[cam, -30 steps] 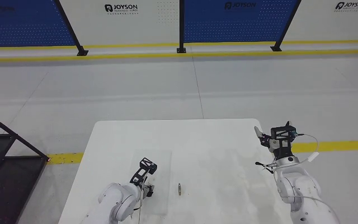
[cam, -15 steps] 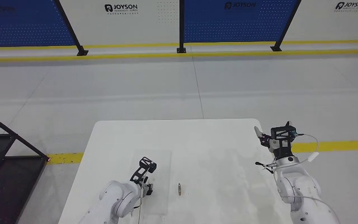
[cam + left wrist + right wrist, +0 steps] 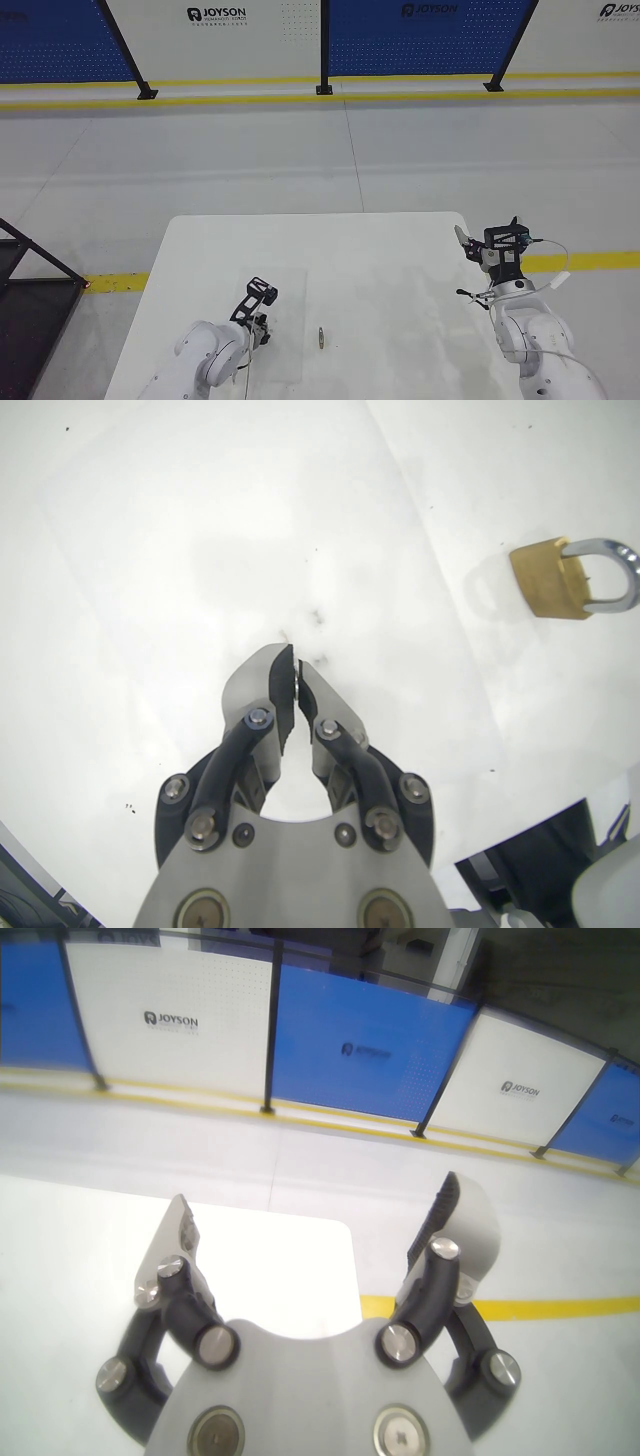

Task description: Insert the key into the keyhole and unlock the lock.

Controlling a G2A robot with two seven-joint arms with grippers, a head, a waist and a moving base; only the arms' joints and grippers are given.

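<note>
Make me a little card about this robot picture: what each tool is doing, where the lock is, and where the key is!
left tool: shut, low over the table
key: thin metal sliver pinched between the left tool's pads
lock: brass padlock standing upright on the table, apart from the left tool; shackle looks shut
right tool: open, empty, by the table's edge
key in keyhole: not yet

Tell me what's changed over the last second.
The left gripper, holding the key between its fingers, edged slightly leftward, away from the lock. The lock and the open right gripper stayed where they were.
</note>
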